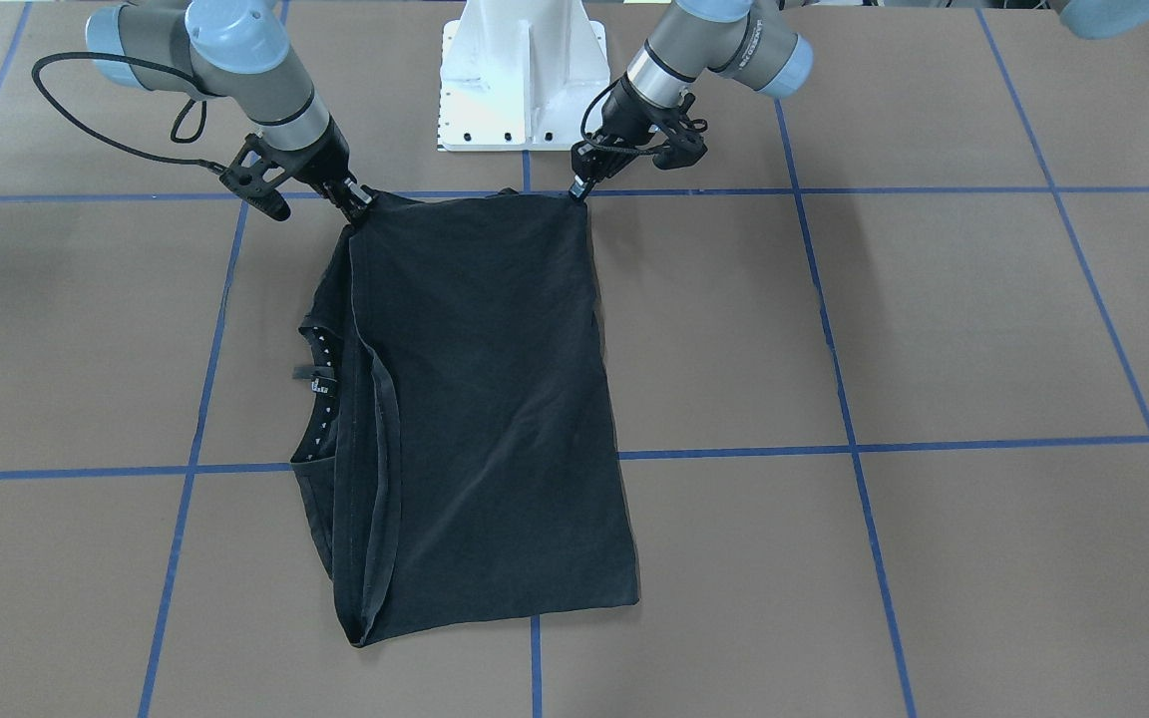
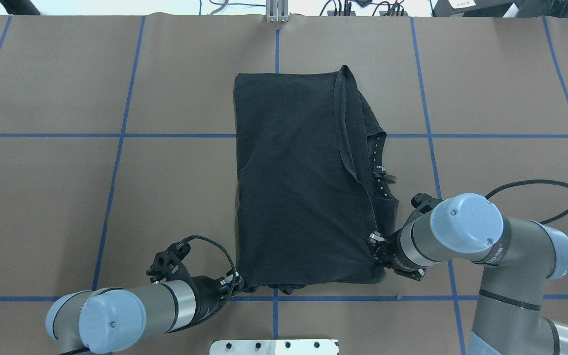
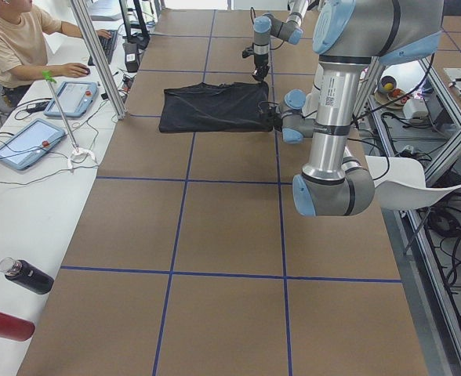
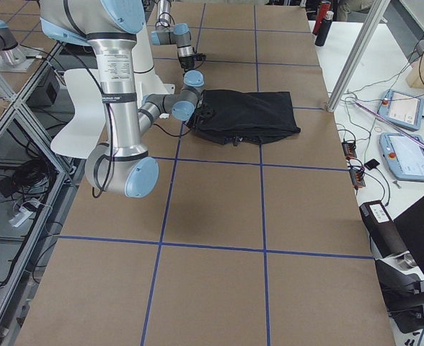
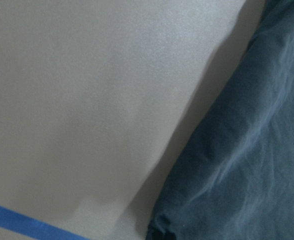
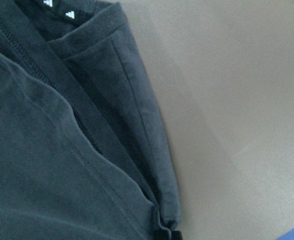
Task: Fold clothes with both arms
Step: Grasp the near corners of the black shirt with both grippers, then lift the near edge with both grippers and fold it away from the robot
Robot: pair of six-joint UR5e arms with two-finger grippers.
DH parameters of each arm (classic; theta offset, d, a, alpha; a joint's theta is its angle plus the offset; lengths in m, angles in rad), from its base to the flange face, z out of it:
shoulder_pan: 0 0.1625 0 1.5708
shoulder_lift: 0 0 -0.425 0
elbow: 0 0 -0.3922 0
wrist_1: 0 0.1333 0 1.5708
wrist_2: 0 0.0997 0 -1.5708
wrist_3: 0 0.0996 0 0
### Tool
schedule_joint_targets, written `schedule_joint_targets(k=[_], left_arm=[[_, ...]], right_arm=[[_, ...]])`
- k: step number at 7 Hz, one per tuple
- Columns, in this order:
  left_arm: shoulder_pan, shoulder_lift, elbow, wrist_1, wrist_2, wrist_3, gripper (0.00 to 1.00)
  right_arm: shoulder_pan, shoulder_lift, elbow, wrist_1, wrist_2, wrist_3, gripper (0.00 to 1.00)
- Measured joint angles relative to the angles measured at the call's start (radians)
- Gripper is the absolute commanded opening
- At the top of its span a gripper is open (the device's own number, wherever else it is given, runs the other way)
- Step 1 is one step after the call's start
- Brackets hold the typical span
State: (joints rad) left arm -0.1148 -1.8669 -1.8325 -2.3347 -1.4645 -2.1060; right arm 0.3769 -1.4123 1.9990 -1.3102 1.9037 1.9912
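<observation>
While the folded black T-shirt (image 1: 495, 399) lies on the brown blue-lined table (image 1: 934, 329), black two-finger left tool (image 1: 577, 191) and right tool (image 1: 360, 200) each clamp a corner

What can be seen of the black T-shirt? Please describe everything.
The T-shirt is black, soft cloth, folded into a long rectangle, plain side up, lying flat on the brown table. Its collar, with a label and small white marks, shows on the robot's right side. The left gripper and right gripper pinch its two near corners.
</observation>
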Motion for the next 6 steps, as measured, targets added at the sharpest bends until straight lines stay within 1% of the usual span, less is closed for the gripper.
schedule_joint_targets(k=[2,3,4,5,6], left_arm=[[-0.004,0.007,-0.058,0.000,-0.002,0.000,0.00],[-0.007,0.018,-0.107,0.007,-0.002,-0.001,0.00],[-0.009,0.027,-0.173,0.040,-0.001,-0.013,0.00],[-0.012,0.026,-0.245,0.109,-0.002,-0.032,0.00],[-0.033,0.018,-0.298,0.178,-0.004,-0.040,0.00]], right_arm=[[0.001,-0.001,0.011,0.002,0.001,0.000,0.00],[0.004,-0.008,0.031,0.003,0.005,0.000,0.00],[0.012,-0.026,0.072,0.002,0.022,0.000,0.00],[0.049,-0.046,0.123,0.004,0.071,-0.001,0.00],[0.140,-0.054,0.159,0.006,0.175,-0.003,0.00]])
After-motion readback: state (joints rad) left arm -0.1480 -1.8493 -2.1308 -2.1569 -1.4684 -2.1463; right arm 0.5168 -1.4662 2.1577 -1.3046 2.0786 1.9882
